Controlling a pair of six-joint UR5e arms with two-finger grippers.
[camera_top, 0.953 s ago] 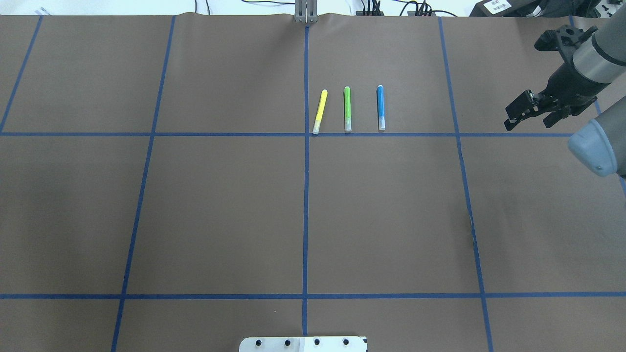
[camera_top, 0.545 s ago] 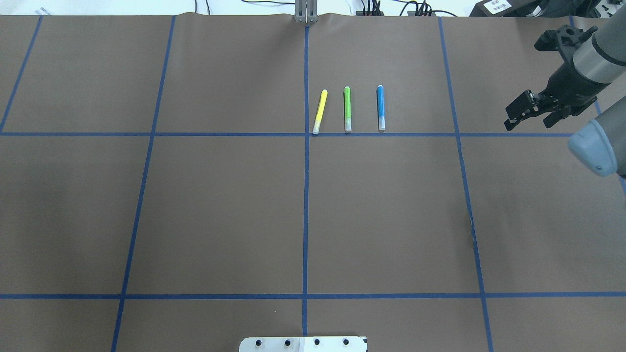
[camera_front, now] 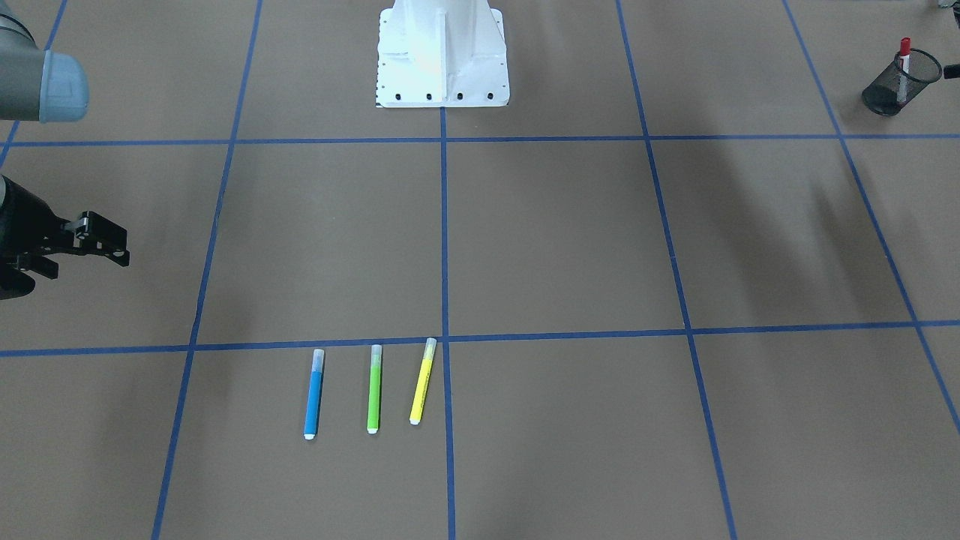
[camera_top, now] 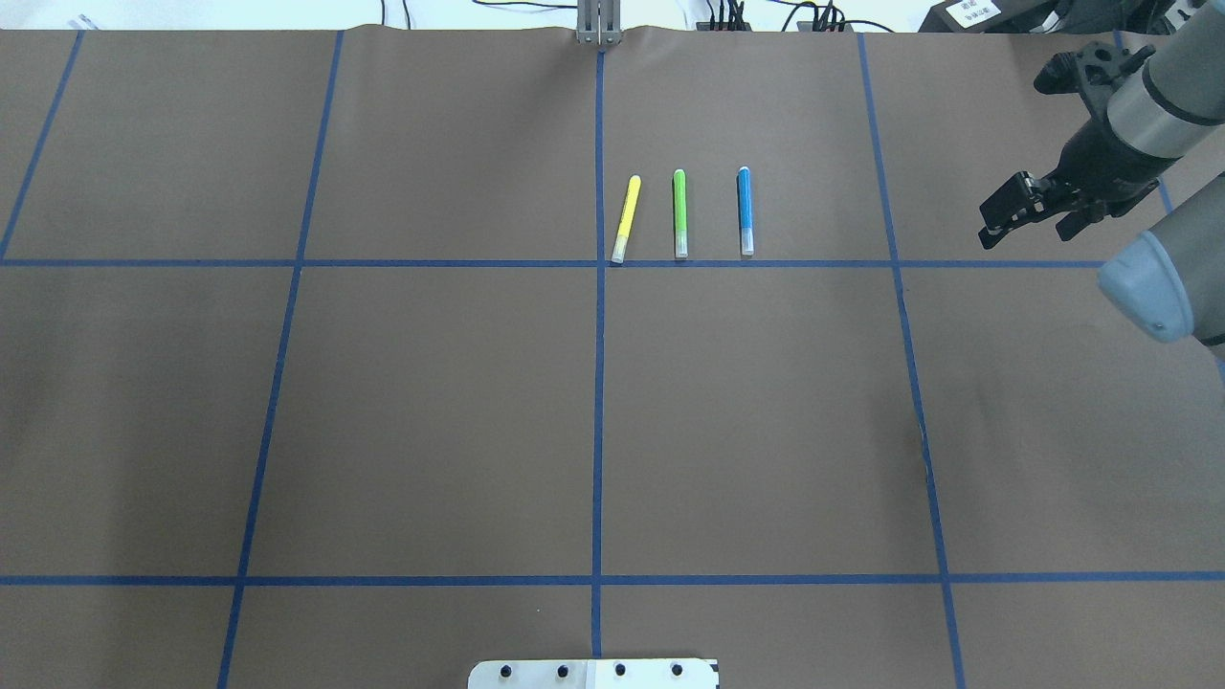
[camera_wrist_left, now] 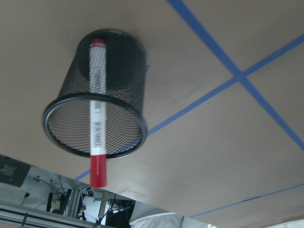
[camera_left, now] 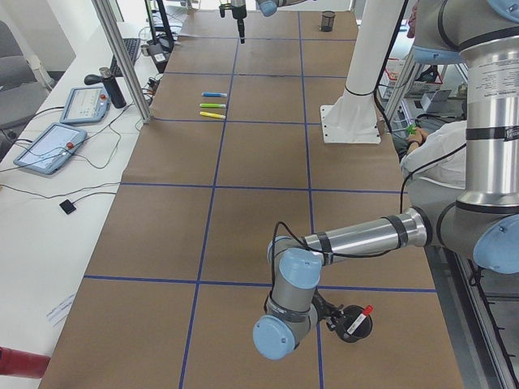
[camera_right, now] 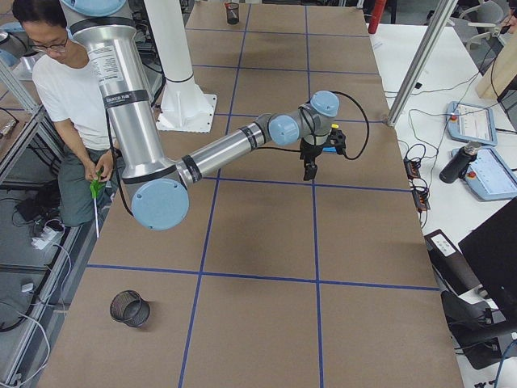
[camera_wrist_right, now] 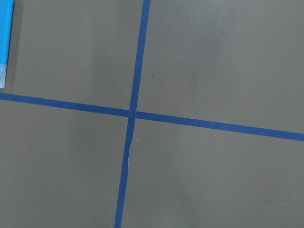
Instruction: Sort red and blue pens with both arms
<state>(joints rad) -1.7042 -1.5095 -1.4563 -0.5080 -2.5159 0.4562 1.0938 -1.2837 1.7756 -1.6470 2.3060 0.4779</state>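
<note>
The blue pen (camera_top: 745, 211) (camera_front: 313, 394) lies on the brown table, rightmost of a row of three highlighters; its end shows at the left edge of the right wrist view (camera_wrist_right: 4, 42). The red pen (camera_wrist_left: 96, 118) (camera_front: 904, 54) stands in a black mesh cup (camera_wrist_left: 128, 71) (camera_front: 885, 96) at the table's left end. My right gripper (camera_top: 1024, 233) (camera_front: 86, 266) hovers open and empty, well to the right of the blue pen. My left gripper (camera_left: 336, 312) hangs beside the cup, open and empty.
A green highlighter (camera_top: 679, 212) and a yellow one (camera_top: 626, 218) lie left of the blue pen. Another black mesh cup (camera_right: 129, 308) stands at the table's right end. A person (camera_right: 69, 97) sits behind the robot's white base (camera_front: 442, 52).
My right gripper has shifted a little toward the table's far edge and slightly left in the overhead view. The pens have not moved.
</note>
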